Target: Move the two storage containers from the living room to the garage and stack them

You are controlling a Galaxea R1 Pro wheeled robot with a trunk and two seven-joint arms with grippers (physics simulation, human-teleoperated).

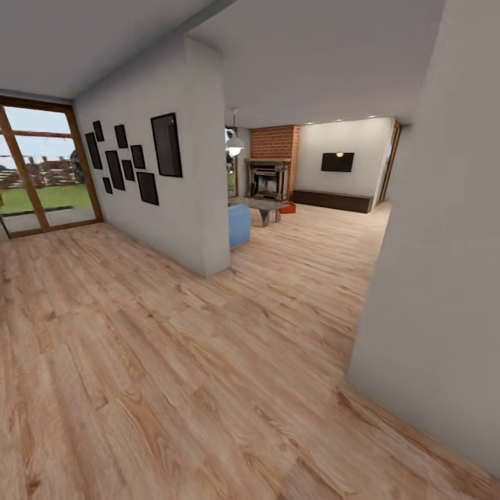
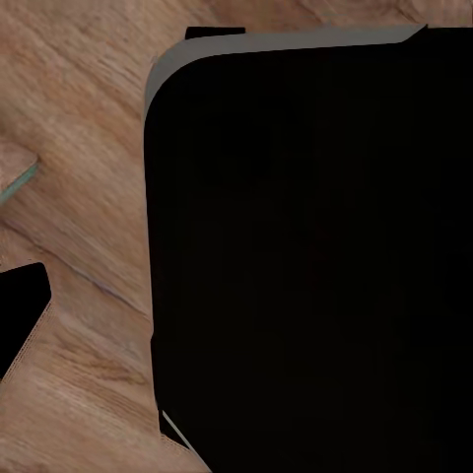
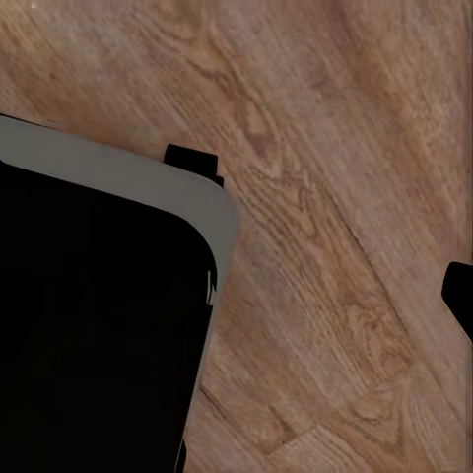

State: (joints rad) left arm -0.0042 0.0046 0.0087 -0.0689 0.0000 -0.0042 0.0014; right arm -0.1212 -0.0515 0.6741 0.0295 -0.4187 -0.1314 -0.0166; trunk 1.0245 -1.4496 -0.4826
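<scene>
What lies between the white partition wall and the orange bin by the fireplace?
In the head view, a blue sofa end and a grey coffee table sit between the wall and the bin, on wood floor.

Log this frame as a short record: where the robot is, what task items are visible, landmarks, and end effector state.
location: hallway on wood floor, facing the living room
task item: one orange-red bin on the far floor near the fireplace
second bin: cannot tell
landmarks: blue sofa, wall TV, glass door, picture frames
wrist views: dark robot body over wood planks
end effectors: state cannot be told
</scene>
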